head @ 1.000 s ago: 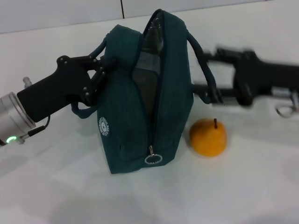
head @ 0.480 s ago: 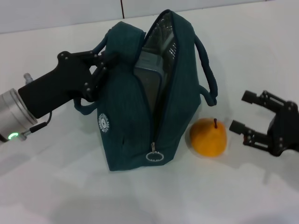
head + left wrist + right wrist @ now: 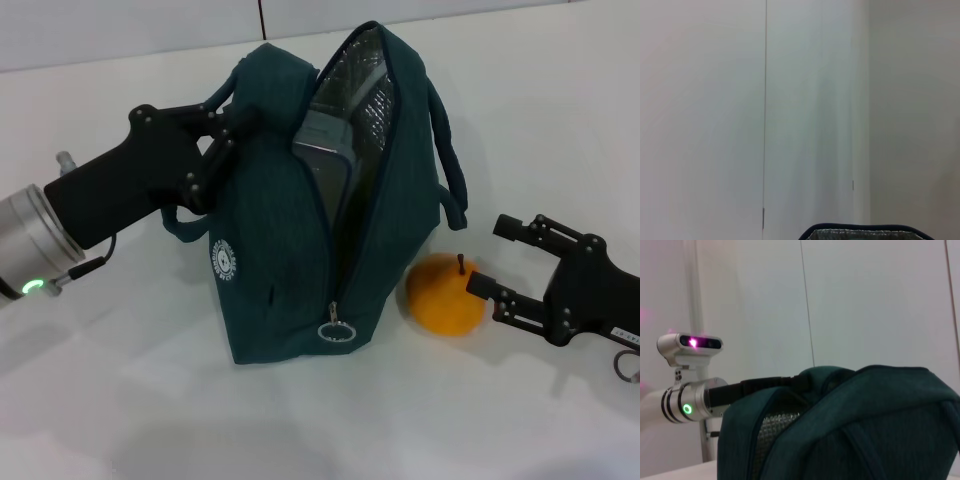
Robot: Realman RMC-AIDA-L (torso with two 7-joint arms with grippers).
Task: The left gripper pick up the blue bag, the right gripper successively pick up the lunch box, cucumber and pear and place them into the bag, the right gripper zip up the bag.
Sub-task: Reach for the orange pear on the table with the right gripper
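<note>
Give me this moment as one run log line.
left gripper: shut on blue bag handle | right gripper: open beside pear | bag unzipped

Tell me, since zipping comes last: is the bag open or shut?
Open. The bag gapes along its top, silver lining showing, and the zipper pull hangs at the low end.

The large dark teal fabric bag [image 3: 300, 210] is stood upright on the white table [image 3: 150, 420], its zipped opening parted and faced toward the camera. A grey rectangular container [image 3: 325, 160] is held inside the opening. The black two-fingered left gripper [image 3: 215, 140] is set against the bag's upper left side, by a handle. The round yellow-orange pear [image 3: 445, 293] is placed on the table just right of the bag. The black two-fingered right gripper [image 3: 490, 260] is positioned immediately right of the pear, its fingers spread apart.
</note>
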